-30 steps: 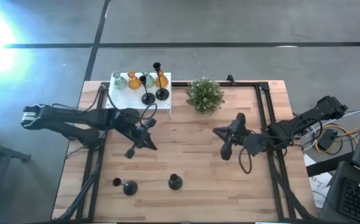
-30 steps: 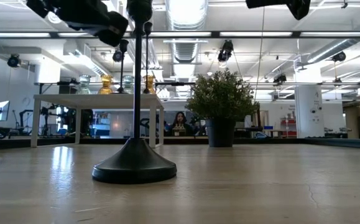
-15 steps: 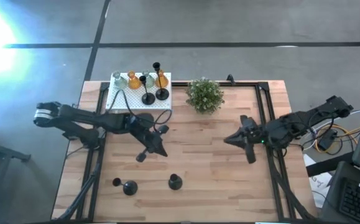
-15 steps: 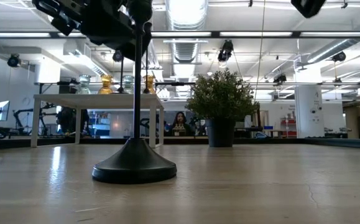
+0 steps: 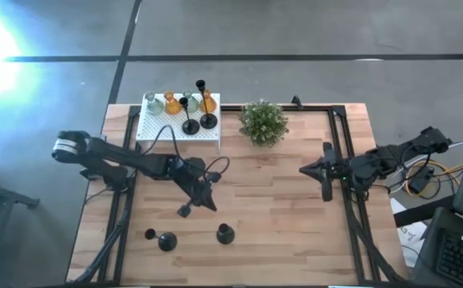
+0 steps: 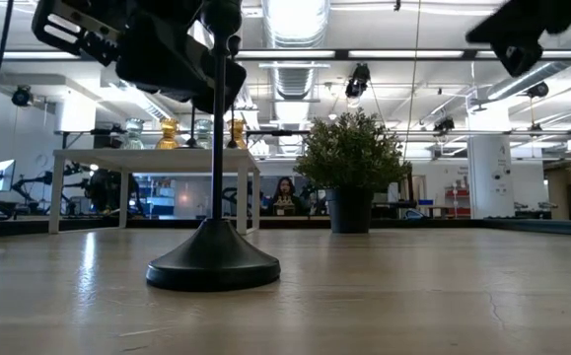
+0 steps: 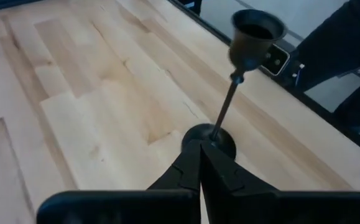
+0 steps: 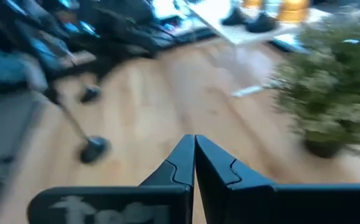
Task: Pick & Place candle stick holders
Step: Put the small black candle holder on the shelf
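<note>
L arm's gripper, fingers pressed together and empty, has swung out from beside the white perforated box toward two black candle stick holders standing at the table's near edge; the wrist cam shows one holder upright just ahead of its tips. Probably lining up the next pick. More holders sit on the box, plant beside it. R gripper, also closed and empty, has pulled back toward the table's R side.
</note>
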{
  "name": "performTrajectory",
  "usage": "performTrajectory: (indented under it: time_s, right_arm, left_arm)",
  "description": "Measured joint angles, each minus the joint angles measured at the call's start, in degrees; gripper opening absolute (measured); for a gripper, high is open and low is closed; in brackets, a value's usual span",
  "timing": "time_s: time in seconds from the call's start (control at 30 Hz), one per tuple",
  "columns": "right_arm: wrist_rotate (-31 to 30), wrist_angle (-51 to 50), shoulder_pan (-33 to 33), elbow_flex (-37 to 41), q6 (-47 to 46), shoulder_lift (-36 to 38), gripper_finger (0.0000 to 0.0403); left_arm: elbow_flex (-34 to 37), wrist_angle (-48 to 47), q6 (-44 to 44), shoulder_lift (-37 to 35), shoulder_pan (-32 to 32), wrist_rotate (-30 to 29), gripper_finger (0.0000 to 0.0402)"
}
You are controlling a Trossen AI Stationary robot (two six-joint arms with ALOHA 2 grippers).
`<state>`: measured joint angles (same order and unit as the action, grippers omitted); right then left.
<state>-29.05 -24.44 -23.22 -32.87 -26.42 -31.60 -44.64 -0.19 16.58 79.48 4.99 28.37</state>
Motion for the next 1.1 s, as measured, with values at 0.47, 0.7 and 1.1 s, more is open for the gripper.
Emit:
performTrajectory:
  time_s: [0.47, 0.7, 1.1]
  right_arm:
    - [-9.9, -2.4, 0.0, 7.1, 2.0, 1.0, 0.0008]
    - [-9.9, -2.4, 0.0, 8.6, 2.0, 1.1, 0.0008]
    - [-9.9, -2.4, 0.0, 8.7, 2.0, 1.1, 0.0008]
  left_arm:
    - [0.0, 14.2, -7.4, 9.0, 2.9, 6.3, 0.0016]
    - [0.0, 20.2, -13.7, 14.1, 2.9, 11.1, 0.0084]
    - [0.0, 28.0, -15.7, 18.2, 3.0, 11.7, 0.0151]
